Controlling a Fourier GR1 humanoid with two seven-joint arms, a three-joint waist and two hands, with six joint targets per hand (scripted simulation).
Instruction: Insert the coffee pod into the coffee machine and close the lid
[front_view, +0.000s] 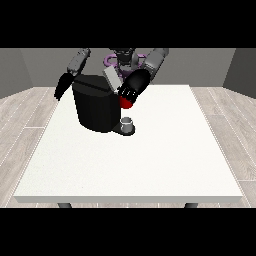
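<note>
White table (150, 165), seen from across. A black coffee machine (95, 107) is set on its far left part, lid (112, 79) tilted up, grey. A red thing at the machine (126, 102) is seen just under the hand at the view's right (131, 90); that hand is held at the machine's upper right edge, fingers not made out, so open or shut cannot be told. A grey thing (128, 121), cup-like, is placed on the machine's base; whether it is the pod cannot be told. The hand at the view's left (62, 86) is hung beside the machine, fingers straight, pointing down, nothing held.
</note>
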